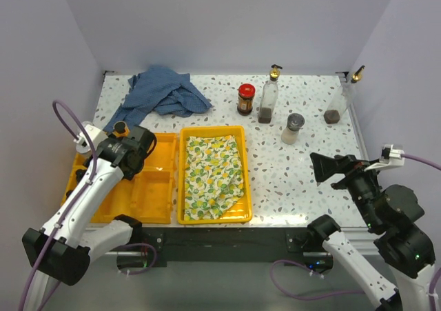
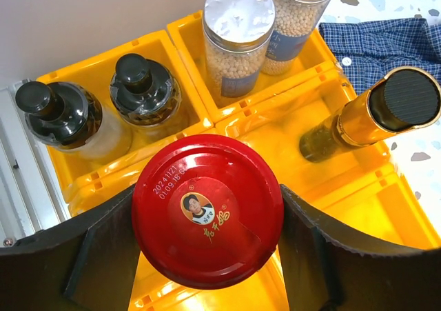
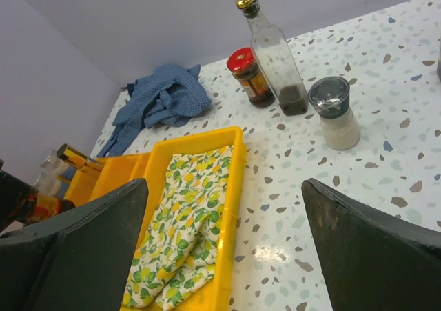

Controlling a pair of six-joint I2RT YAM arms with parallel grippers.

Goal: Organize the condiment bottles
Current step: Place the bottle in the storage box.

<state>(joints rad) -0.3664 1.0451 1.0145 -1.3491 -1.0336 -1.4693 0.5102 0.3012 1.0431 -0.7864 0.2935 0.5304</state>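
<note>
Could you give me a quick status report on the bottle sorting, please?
Left gripper shut on red-lidded jar, above divided yellow tray. Right gripper open, empty. Four bottles on the table; nothing in the way.

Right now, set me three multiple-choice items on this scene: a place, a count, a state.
1. Where does the lemon-print cloth lie?
A) in a yellow tray
B) on the bare table
C) on the floor

2. How many condiment bottles stand on the table, outside the trays?
A) two
B) four
C) six

3. How do the right jaws stand?
A) shut on a shaker
B) open and empty
C) shut on a jar

Key:
1 A: the tray's rim runs all round the cloth.
2 B: a red-lidded jar, two pourer bottles and a grey-capped shaker.
3 B: the right wrist view shows nothing held between them.
</note>
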